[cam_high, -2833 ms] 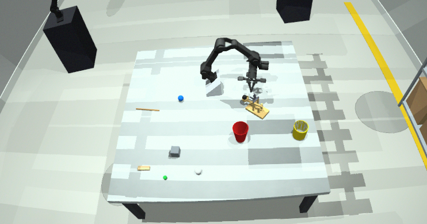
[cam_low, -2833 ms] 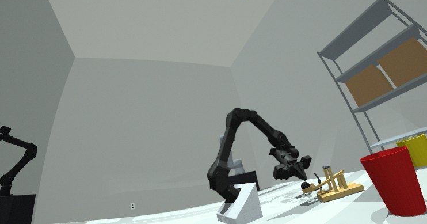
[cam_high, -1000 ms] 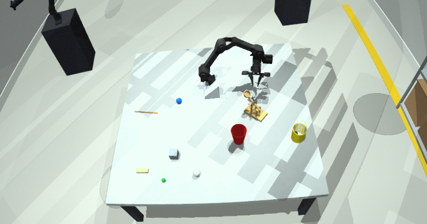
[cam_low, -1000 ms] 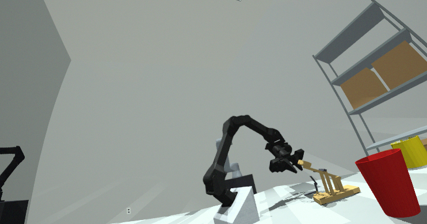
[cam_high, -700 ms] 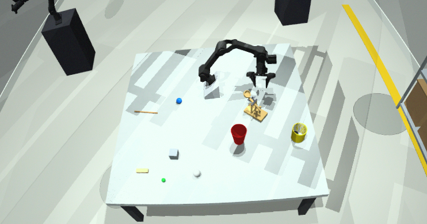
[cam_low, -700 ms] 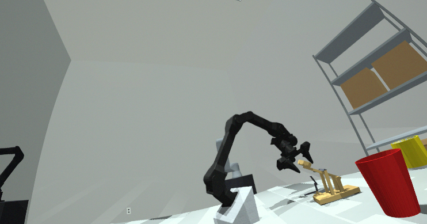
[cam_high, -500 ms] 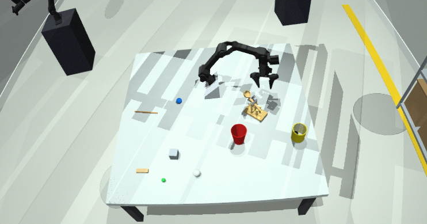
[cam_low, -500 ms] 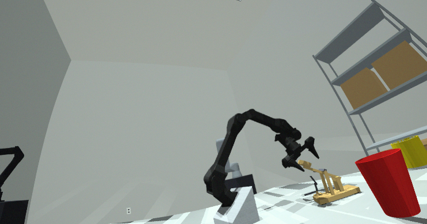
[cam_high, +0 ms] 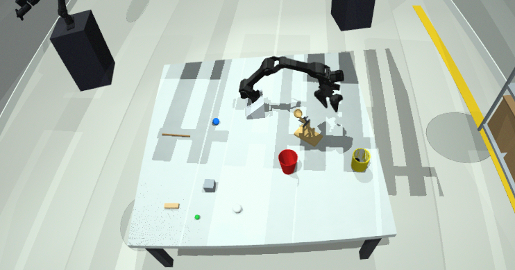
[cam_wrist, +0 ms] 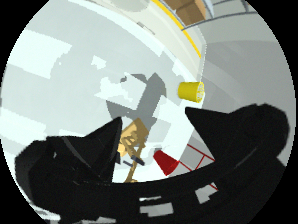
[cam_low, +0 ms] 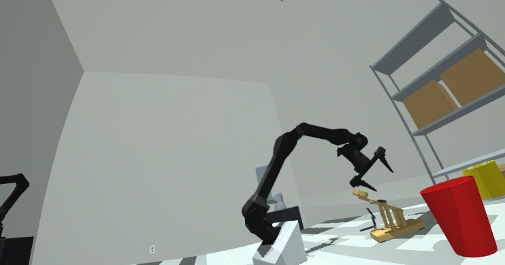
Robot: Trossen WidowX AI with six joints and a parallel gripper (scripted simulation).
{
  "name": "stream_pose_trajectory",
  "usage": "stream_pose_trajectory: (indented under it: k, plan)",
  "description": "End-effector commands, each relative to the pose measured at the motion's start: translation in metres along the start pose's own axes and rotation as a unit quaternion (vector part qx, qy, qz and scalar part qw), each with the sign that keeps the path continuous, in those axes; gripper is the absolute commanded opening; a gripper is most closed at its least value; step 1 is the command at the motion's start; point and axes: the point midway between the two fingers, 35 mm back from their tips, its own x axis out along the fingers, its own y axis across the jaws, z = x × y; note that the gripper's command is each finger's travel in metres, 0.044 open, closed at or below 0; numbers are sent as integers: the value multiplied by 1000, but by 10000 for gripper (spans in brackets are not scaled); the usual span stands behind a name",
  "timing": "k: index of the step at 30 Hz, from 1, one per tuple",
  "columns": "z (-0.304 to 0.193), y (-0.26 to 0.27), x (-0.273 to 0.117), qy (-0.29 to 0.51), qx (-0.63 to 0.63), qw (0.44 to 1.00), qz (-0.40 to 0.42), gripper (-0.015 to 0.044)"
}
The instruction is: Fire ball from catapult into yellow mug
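The wooden catapult (cam_high: 314, 141) (cam_low: 399, 231) (cam_wrist: 140, 128) stands on the table, its arm raised. The round cup (cam_high: 297, 113) (cam_low: 360, 193) at the arm's end looks empty. The yellow mug (cam_high: 360, 166) (cam_low: 489, 181) (cam_wrist: 189, 92) stands upright near the table's right edge. A small dark round thing (cam_high: 357, 159), apparently the ball, shows inside it. My gripper (cam_high: 331, 109) (cam_low: 384, 181) (cam_wrist: 154, 114) is wide open and empty, in the air above and beside the catapult, touching nothing.
A red cup (cam_high: 288, 164) (cam_low: 459, 216) (cam_wrist: 164, 162) stands between catapult and the table's front. Further left are a blue ball (cam_high: 216, 121), a wooden stick (cam_high: 175, 135), a grey cube (cam_high: 209, 184), a wooden block (cam_high: 171, 205), a green ball (cam_high: 197, 216) and a white ball (cam_high: 237, 208).
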Motion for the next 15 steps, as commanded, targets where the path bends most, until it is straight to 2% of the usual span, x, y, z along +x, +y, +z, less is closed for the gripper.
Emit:
stream_pose_trajectory:
  k: [1,15]
  plan:
    - [1,-23,3,-31,64,997,-4,440]
    - [-12,-109,10,-129,273,953,-27,440]
